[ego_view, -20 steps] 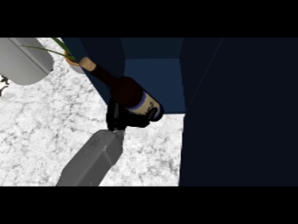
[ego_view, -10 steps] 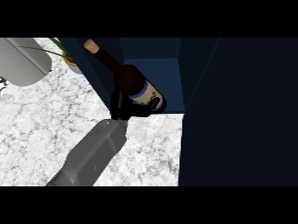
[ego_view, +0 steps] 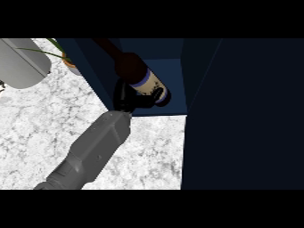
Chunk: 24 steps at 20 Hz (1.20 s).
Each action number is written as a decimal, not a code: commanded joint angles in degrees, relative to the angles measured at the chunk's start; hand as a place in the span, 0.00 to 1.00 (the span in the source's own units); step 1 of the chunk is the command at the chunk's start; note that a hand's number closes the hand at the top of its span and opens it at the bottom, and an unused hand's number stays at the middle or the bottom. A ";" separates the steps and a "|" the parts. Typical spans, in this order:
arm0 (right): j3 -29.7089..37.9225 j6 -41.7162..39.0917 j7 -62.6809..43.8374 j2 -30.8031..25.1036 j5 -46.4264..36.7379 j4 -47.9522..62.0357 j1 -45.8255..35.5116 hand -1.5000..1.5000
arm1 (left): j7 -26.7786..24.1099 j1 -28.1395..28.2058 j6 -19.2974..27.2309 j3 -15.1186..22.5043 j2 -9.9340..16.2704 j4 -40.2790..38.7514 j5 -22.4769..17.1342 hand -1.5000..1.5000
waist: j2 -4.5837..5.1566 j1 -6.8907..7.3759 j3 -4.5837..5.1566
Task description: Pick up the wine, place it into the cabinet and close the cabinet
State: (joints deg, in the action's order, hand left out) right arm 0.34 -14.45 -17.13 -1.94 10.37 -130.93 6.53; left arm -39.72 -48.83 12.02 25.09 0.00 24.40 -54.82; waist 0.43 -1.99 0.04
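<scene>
The wine bottle (ego_view: pixel 143 79) is held inside the open cabinet (ego_view: pixel 200 89), fingers of the hand (ego_view: pixel 129 99) curled round its base; placing is underway, release and door-closing are judged next

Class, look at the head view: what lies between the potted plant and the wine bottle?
The cabinet's left wall stands between the potted plant and the wine bottle, which a hand holds inside the cabinet. The head view shows this.

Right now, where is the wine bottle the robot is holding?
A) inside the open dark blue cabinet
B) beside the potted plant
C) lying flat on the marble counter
A: the wine bottle sits within the cabinet opening, with the hand curled round its lower end.
</scene>
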 commanded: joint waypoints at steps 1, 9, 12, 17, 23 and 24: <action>4.13 -2.72 1.99 -2.06 3.85 -0.49 2.69 0.00 | 0.57 -1.24 2.27 1.47 0.00 0.90 -2.35 1.00 | -0.11 -0.08 -0.03; 0.00 -0.44 0.59 -0.25 -0.77 1.40 -0.59 0.00 | 3.38 -8.44 2.35 -1.42 0.00 -9.32 -2.15 1.00 | 0.14 -0.20 -0.01; 1.10 -0.46 -0.43 -1.24 0.45 2.76 -3.85 0.00 | 1.23 -7.16 0.87 -0.59 0.00 -10.38 -3.64 1.00 | 0.49 -1.00 0.02; 0.07 0.24 0.02 -0.04 -0.08 2.16 -3.52 0.00 | 0.49 -9.49 -0.77 -2.63 0.00 -15.73 -3.58 1.00 | 0.70 -1.05 0.04; 1.44 -2.46 2.68 -1.38 1.47 3.55 -1.61 0.00 | -6.01 -6.10 0.64 -3.43 0.00 -14.06 -4.75 1.00 | 0.50 -1.25 0.01; -1.05 -0.20 2.80 0.47 -2.66 4.95 -3.65 0.00 | -7.69 -5.95 1.48 -3.34 0.00 -12.63 -4.93 1.00 | 0.46 -0.96 0.03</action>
State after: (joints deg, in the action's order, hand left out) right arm 0.25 -15.05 -15.37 -2.12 9.46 -127.39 3.69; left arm -43.52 -55.45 12.41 22.75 -0.04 11.18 -59.08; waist 1.02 -3.17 0.11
